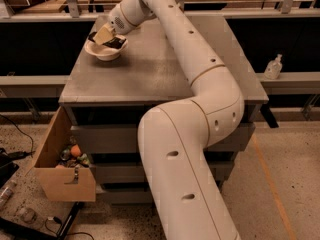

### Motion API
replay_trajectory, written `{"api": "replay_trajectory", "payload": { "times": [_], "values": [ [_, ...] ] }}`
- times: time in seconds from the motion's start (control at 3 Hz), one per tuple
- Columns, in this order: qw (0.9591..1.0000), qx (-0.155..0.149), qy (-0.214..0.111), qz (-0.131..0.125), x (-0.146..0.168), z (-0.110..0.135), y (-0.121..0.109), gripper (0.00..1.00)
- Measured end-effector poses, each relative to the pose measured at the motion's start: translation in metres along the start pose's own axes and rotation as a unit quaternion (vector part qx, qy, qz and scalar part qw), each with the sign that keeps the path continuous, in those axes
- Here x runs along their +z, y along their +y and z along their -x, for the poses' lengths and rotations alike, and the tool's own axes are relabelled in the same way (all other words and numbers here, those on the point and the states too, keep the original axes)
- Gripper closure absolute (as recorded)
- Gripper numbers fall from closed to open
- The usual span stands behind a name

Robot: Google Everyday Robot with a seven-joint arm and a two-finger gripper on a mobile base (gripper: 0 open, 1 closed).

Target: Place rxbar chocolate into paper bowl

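The off-white paper bowl (pixel 102 54) stands near the far left corner of the grey cabinet top (pixel 150 74). The dark rxbar chocolate (pixel 115 43) lies across the bowl's opening, with its ends showing on either side of the gripper. My gripper (pixel 104 34) is right over the bowl and in contact with the bar. My long white arm reaches to it from the lower right, across the cabinet top.
An open cardboard box (pixel 65 169) with several small items hangs at the cabinet's lower left. A clear pump bottle (pixel 273 67) stands on the ledge to the right. Cables lie on the floor at the left. Shelving runs behind the cabinet.
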State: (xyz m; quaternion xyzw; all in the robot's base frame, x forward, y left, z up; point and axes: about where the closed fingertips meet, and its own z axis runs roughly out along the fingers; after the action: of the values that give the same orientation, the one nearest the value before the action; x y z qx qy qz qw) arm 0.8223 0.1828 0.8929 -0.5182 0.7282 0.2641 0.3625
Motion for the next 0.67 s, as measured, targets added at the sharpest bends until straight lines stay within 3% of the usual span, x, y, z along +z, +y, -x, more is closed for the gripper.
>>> {"api": "replay_trajectory", "payload": {
  "times": [0.67],
  "values": [
    [1.0,0.001,0.003,0.005,0.009,-0.002,0.0023,0.58]
  ]
}}
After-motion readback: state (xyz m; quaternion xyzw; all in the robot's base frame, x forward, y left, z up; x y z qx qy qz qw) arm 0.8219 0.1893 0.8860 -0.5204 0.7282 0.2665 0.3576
